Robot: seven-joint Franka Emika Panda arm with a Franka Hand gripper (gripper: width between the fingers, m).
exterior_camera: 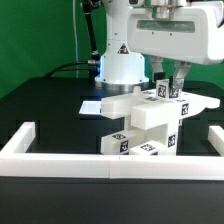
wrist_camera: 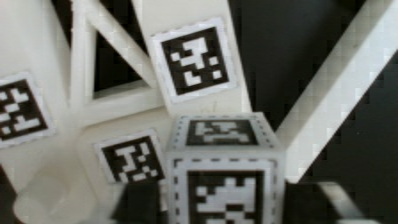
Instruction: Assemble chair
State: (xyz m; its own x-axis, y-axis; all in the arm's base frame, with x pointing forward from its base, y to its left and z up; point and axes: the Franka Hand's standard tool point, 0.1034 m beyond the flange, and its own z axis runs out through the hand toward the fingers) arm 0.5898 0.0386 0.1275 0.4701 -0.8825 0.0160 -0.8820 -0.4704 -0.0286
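The chair stands partly built at the table's middle, made of white blocky parts with black-and-white tags. My gripper hangs over its upper part on the exterior view's right. It is shut on a small white tagged block, set on top of the chair. In the wrist view the small tagged block sits between my gripper's dark fingers. The X-braced frame with its tags lies just behind the block. The block's lower end is hidden.
A long low white rail runs along the table's front and turns back at both ends. The marker board lies flat behind the chair on the exterior view's left. The arm's base stands behind it.
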